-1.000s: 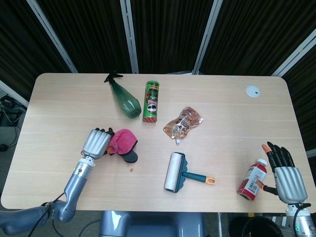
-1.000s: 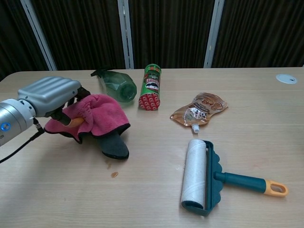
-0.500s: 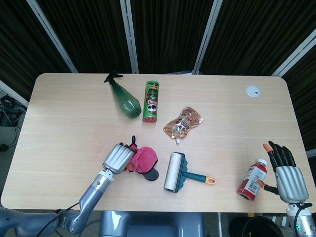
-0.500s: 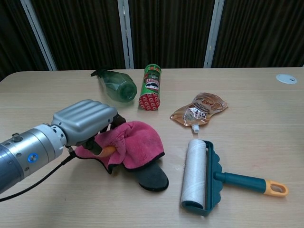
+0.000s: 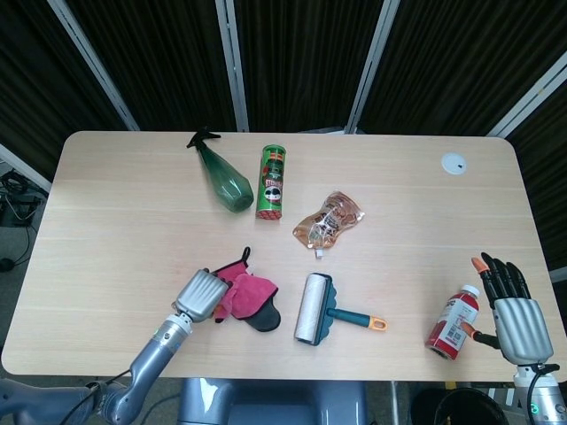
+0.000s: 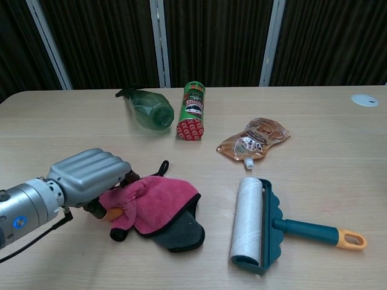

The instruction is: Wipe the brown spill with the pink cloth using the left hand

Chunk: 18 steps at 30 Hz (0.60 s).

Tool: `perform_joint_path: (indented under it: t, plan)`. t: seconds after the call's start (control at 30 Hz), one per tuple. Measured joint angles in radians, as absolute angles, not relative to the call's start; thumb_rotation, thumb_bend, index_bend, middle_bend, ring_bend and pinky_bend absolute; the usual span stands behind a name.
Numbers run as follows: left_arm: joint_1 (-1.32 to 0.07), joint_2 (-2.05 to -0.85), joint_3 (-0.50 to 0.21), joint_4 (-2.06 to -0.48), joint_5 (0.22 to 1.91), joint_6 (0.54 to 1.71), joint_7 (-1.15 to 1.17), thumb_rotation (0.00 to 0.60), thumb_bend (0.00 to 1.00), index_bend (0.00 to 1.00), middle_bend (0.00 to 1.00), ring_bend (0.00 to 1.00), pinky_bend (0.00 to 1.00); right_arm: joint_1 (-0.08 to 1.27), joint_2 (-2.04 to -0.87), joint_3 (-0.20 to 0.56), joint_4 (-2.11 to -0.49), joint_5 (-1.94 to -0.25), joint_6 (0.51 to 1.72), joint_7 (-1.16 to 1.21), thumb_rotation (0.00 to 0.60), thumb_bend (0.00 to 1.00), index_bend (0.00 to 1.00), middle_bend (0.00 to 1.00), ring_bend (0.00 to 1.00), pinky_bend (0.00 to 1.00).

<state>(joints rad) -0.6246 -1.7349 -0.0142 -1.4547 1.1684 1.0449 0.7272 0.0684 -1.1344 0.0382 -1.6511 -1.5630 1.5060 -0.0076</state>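
My left hand point(image 5: 199, 295) point(image 6: 91, 178) lies low on the table near the front edge. Its fingers are curled into the pink cloth point(image 5: 246, 297) point(image 6: 154, 202) and pinch a bunched fold of it. The cloth has a dark underside that sticks out at its near right corner. No brown spill shows in either view; the cloth covers the spot where it lay. In the head view only, my right hand point(image 5: 514, 310) rests at the front right corner. Its fingers are spread and it holds nothing.
A teal lint roller point(image 5: 314, 308) point(image 6: 248, 223) lies just right of the cloth. Further back are a green spray bottle point(image 5: 226, 181), a green chips can point(image 5: 272, 181) and a clear sauce pouch point(image 5: 328, 220). A red bottle point(image 5: 454, 321) lies beside my right hand.
My left hand dragged the pink cloth right and toward the front edge, over the brown spot, then a little back left. The right hand has not moved.
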Motion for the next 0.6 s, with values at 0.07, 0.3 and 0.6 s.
perform_joint_path:
  t: [0.07,0.3,0.6]
  plan:
    - [-0.621,-1.729,-0.018,-1.429,1.155,1.049,0.732,0.6,0.61,0.75,0.58,0.5,0.5,0.069,-1.134,0.039,-1.65,-1.563,1.505,-0.006,0.6,0.04,0.0,0.0,0.0,0.02]
    - [-0.606,-1.672,-0.052,-1.363,1.103,1.065,0.727,0.6,0.61,0.75,0.58,0.5,0.5,0.07,-1.133,0.036,-1.653,-1.564,1.499,-0.009,0.6,0.04,0.0,0.0,0.0,0.02]
    - [-0.586,-1.561,-0.083,-1.308,1.072,1.07,0.669,0.6,0.61,0.75,0.58,0.5,0.5,0.072,-1.134,0.033,-1.655,-1.57,1.497,-0.019,0.6,0.04,0.0,0.0,0.0,0.02]
